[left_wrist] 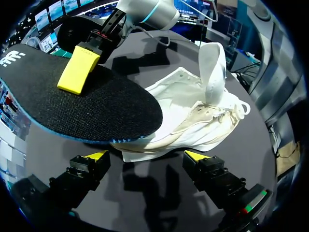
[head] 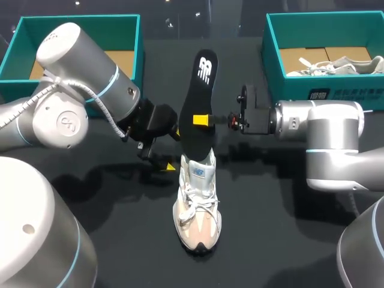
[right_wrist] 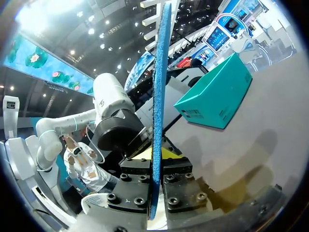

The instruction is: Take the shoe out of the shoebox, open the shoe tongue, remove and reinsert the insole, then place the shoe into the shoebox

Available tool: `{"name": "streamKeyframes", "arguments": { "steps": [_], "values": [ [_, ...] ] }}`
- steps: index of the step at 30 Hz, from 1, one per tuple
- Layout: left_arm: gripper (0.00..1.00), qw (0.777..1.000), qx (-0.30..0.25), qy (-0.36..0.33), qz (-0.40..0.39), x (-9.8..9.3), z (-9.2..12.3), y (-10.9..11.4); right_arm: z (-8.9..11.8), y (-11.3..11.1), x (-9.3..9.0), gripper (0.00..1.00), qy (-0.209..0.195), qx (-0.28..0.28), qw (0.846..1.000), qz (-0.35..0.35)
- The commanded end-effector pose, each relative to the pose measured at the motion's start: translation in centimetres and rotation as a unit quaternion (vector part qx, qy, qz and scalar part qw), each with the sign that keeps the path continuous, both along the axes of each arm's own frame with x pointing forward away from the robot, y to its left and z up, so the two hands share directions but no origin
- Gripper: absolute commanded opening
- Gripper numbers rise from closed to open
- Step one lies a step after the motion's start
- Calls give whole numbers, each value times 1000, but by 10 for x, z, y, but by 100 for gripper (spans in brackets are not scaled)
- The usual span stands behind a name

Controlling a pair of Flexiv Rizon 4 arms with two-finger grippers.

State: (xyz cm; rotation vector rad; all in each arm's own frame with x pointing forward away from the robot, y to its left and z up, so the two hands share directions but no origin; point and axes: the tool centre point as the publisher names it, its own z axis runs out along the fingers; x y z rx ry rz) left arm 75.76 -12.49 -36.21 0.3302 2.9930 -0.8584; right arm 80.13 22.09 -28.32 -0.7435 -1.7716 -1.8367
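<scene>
A white and beige shoe [head: 197, 210] stands on the black table, its tongue [left_wrist: 214, 67] pulled up. My right gripper [head: 203, 120] is shut on the black insole [head: 201, 90] and holds it on edge above the shoe's heel. In the right wrist view the insole [right_wrist: 158, 96] shows edge-on, clamped between the fingers [right_wrist: 181, 181]. From the left wrist view, the insole [left_wrist: 82, 106] hangs over the shoe [left_wrist: 193, 121], with a yellow fingertip [left_wrist: 79, 70] of the right gripper on it. My left gripper [left_wrist: 145, 157] stands open beside the shoe's heel, low at its left [head: 165, 159].
A teal shoebox [head: 78, 24] sits at the back left, also seen in the right wrist view [right_wrist: 215, 99]. A second teal shoebox [head: 282, 84] at the back right holds another white shoe [head: 339, 65]. My left arm [right_wrist: 111, 111] is to the left of the insole.
</scene>
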Motion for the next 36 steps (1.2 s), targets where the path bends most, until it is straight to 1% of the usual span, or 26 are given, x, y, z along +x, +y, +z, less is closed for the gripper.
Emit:
{"name": "streamKeyframes", "arguments": {
  "steps": [1, 9, 15, 36],
  "values": [
    [100, 1000, 0, 0, 0, 0, -1, -1, -1, 1, -1, 0, 0, 0, 1000, 0],
    [100, 1000, 0, 0, 0, 0, -1, -1, -2, 0, -2, 0, -5, 3, 1000, 1],
    [100, 1000, 0, 0, 0, 0, -1, -1, -4, 1, -3, 0, -1, 0, 1000, 2],
    [100, 1000, 0, 0, 0, 0, -1, -1, -15, -1, -19, 0, 5, 2, 1000, 1]
  ]
}}
